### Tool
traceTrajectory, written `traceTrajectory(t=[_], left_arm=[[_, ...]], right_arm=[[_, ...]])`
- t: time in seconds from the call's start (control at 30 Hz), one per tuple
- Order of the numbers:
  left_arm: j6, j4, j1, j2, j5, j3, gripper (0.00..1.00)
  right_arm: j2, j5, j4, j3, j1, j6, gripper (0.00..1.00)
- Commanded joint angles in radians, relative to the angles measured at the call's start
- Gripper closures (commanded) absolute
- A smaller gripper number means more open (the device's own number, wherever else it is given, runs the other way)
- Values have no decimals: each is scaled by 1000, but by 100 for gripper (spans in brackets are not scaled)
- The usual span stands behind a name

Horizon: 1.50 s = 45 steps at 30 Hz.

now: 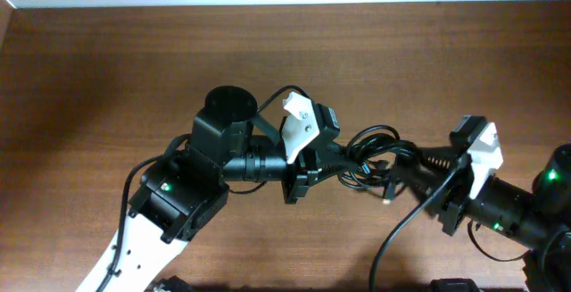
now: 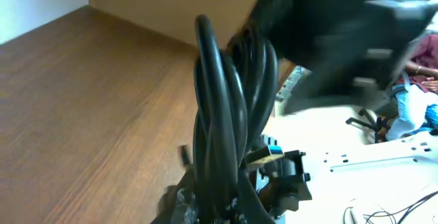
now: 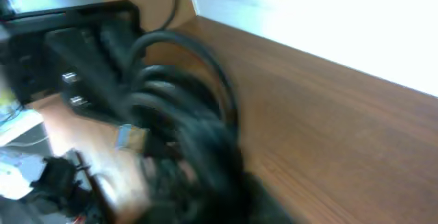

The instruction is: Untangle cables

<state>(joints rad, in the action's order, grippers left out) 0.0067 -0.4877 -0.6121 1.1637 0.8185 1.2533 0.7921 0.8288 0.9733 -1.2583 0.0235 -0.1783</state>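
Observation:
The cables (image 1: 375,149) form a black looped bundle hanging between my two grippers above the middle of the wooden table. My left gripper (image 1: 332,160) comes in from the left and is shut on the bundle's left end. In the left wrist view the cables (image 2: 222,107) rise straight out of the closed left gripper (image 2: 226,212), and a plug end (image 2: 268,154) sticks out beside them. My right gripper (image 1: 419,174) is at the bundle's right end. The right wrist view is blurred: the cables (image 3: 185,107) loop just ahead of it, and its jaws are not legible.
The brown table (image 1: 107,78) ends at a white wall along the far edge. A thick black arm wire (image 1: 401,229) curves down from the right arm. A loose plug (image 1: 386,198) dangles under the bundle.

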Motion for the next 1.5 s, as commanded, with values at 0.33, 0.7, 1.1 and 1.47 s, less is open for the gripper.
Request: traceTrajectory(t=[0.33, 0.7, 1.1, 1.47], left_arm=[[298, 4, -67, 9, -360, 10, 100], [332, 135, -224, 9, -449, 10, 100], [230, 256, -224, 9, -236, 10, 100], [229, 323, -225, 9, -74, 10, 100]], right_arm=[[6, -118, -121, -4, 3, 1060, 13], [76, -106, -109, -4, 3, 1231, 55], [87, -165, -89, -4, 3, 1138, 92], [96, -152, -88, -4, 3, 1102, 89]])
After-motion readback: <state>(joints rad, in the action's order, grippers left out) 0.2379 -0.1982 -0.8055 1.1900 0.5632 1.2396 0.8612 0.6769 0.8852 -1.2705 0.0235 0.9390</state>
